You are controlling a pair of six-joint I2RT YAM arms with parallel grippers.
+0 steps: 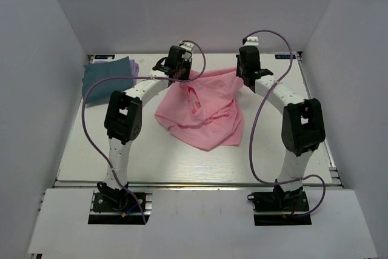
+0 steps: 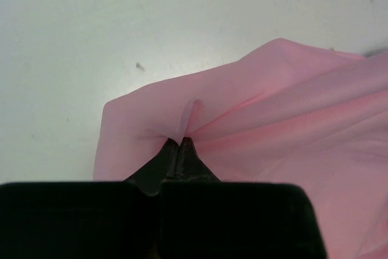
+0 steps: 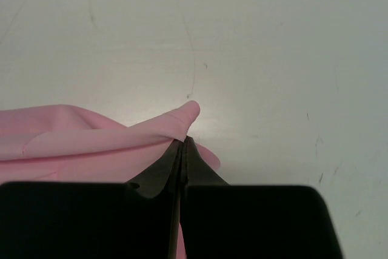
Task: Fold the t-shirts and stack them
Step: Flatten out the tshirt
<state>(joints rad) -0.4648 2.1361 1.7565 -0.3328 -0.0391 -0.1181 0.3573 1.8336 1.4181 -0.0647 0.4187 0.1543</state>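
Top view: crumpled light pink cloth t-shirt (image 1: 203,113) centre-frame on white table (image 1: 182,162); dark teal-blue cloth t-shirt (image 1: 106,80) upper left.
Left wrist: left gripper (image 2: 180,144) clamped on pink fold, lower centre.
Right wrist: right gripper (image 3: 183,144) clamped on pink edge, lower centre.

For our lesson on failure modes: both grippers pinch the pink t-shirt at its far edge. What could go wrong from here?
1. The left gripper and right gripper each pinch only a small fold of the pink t-shirt; the cloth may slip out when pulled.
2. It lies bunched and creased, so a fold begun now could come out crooked.
3. The teal t-shirt lies just left of the left gripper; a leftward sweep might drag it.
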